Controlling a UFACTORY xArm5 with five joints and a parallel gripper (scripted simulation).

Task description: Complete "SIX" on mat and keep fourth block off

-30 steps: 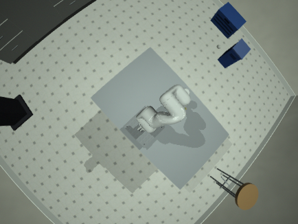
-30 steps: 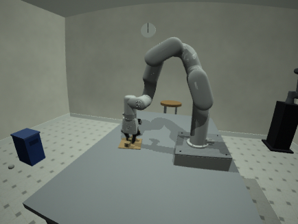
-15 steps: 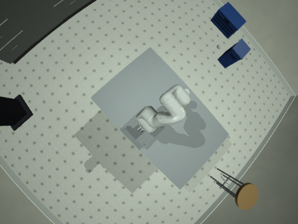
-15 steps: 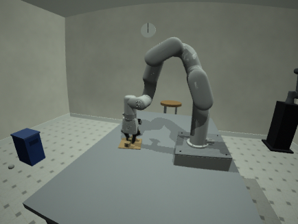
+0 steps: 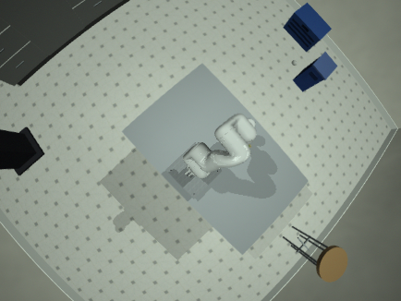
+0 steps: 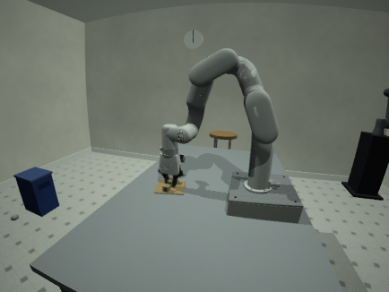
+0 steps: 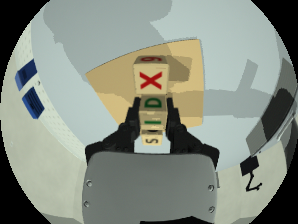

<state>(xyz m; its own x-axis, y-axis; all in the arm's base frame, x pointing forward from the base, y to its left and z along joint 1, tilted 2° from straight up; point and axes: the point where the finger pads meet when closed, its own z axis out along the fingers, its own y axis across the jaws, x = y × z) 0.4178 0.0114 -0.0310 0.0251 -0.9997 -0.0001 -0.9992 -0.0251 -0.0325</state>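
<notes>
Wrist view, centre: black gripper [image 6: 170,184] [image 7: 153,105], fingers closed on pale wooden block with green letters [image 7: 152,120] — between red-X block [image 7: 150,80] and S block [image 7: 151,139], above tan mat [image 6: 180,191] [image 7: 107,82]. Remaining, apparently: seating, release; fourth block — unlocated.

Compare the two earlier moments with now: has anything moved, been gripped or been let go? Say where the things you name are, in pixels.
Nothing visibly changed. The arm [image 5: 236,149] [image 6: 261,114] keeps its pose, the gripper [image 6: 170,184] [image 7: 153,105] stays down at the mat [image 5: 249,146] [image 6: 180,191] [image 7: 110,85], and the mat lies where it lay. No grasp or release shows. With no earlier wrist view, small shifts of blocks or fingers cannot be told.
</notes>
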